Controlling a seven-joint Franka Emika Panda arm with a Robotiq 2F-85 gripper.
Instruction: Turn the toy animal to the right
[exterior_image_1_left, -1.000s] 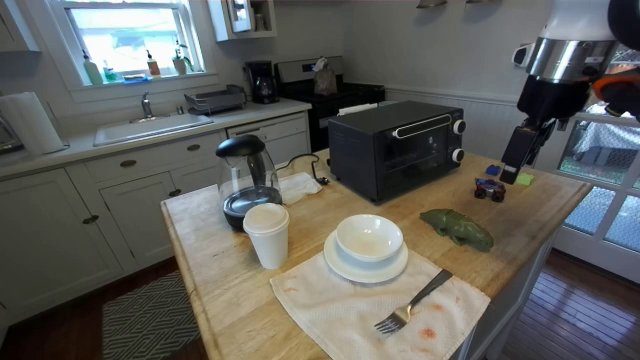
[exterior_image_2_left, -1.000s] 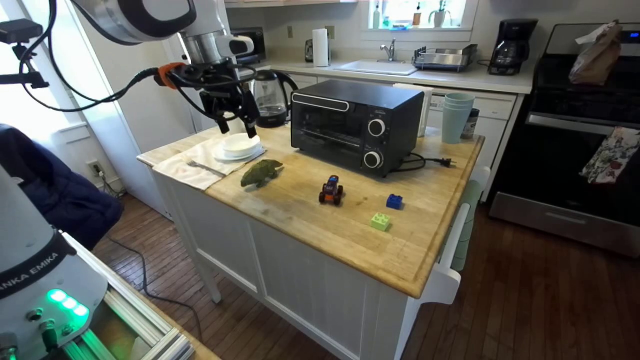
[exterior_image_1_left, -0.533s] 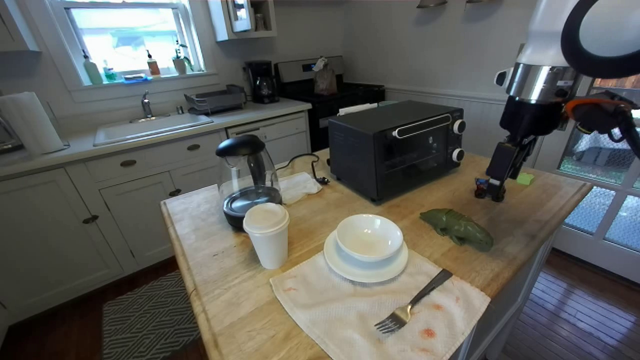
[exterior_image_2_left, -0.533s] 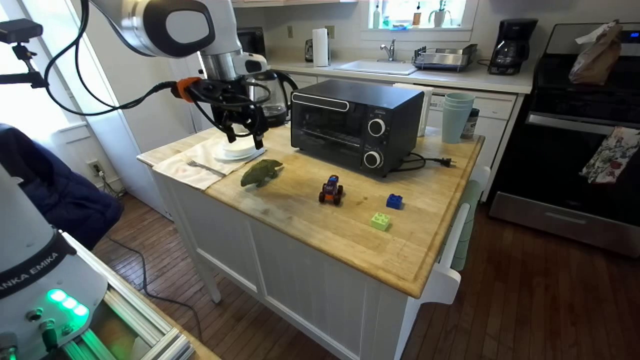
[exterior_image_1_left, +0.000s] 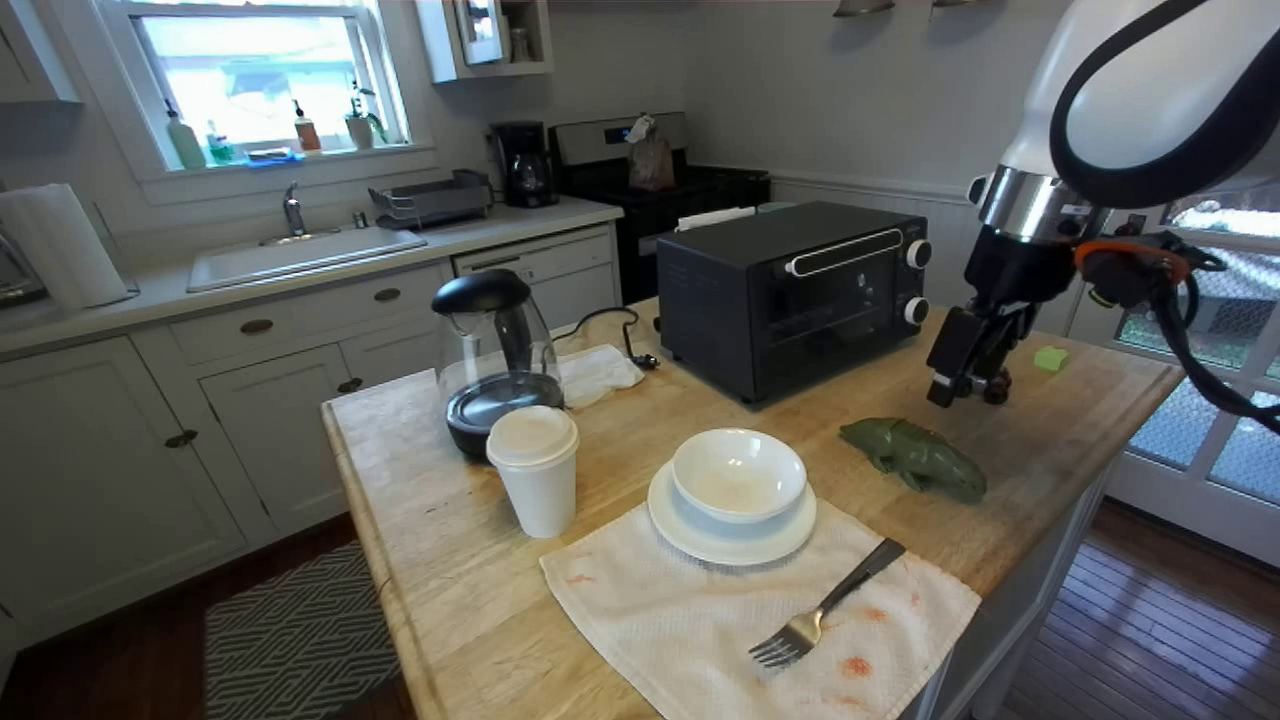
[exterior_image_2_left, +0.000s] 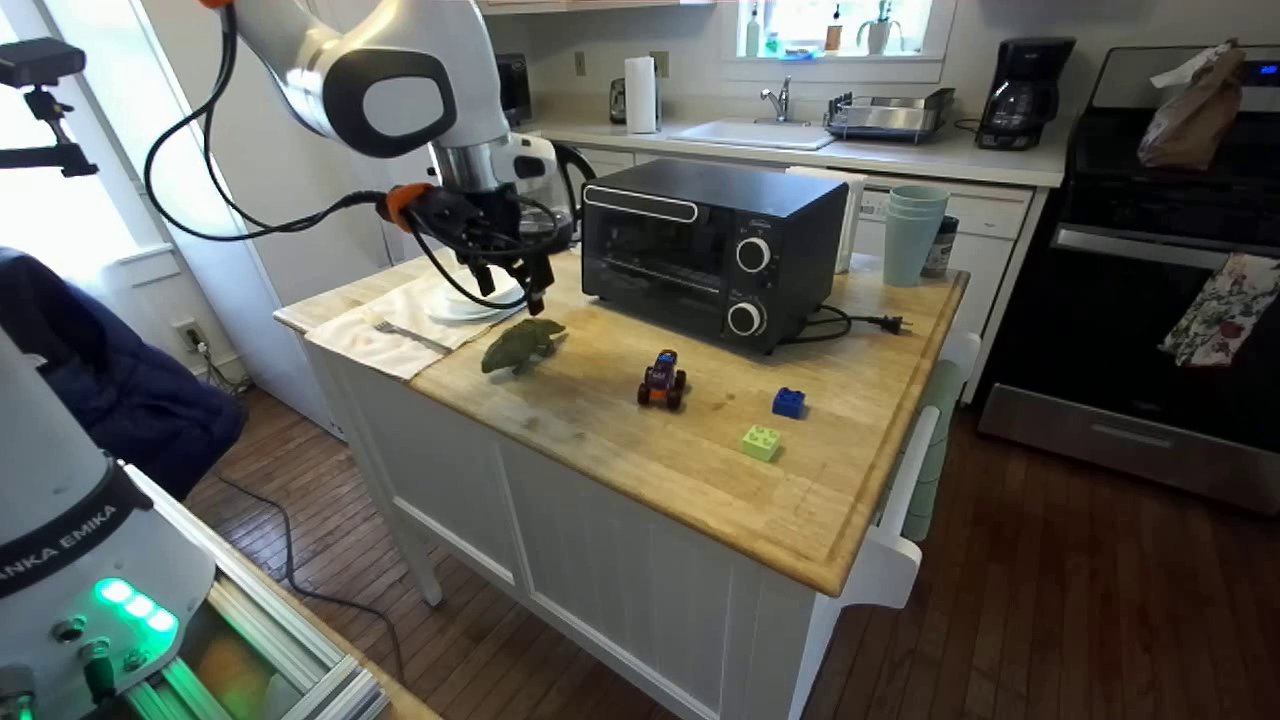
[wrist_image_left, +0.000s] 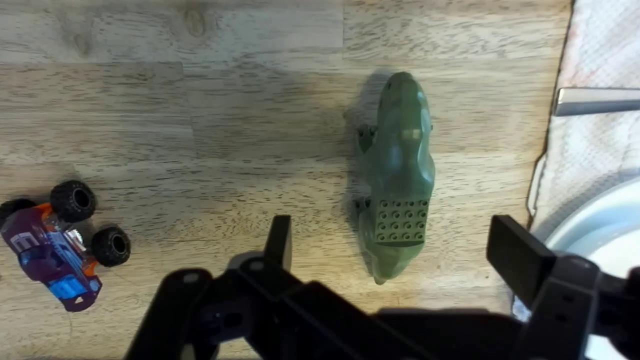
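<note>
The toy animal is dark green with a studded patch on its back. It lies on the wooden table in both exterior views. In the wrist view, the toy animal points up the picture, its studded end nearest the gripper. My gripper is open and empty there, its fingers wide apart on either side of that end and above the table. In both exterior views my gripper hangs above and close to the toy animal, not visibly touching it.
A purple toy truck and a yellow-green block stand on the table near a blue block. A black toaster oven stands behind. A white bowl, plate and fork lie on a cloth beside the toy animal.
My gripper has come down and toward the toy animal, moving left in one exterior view and right in another. The toy animal has not moved.
</note>
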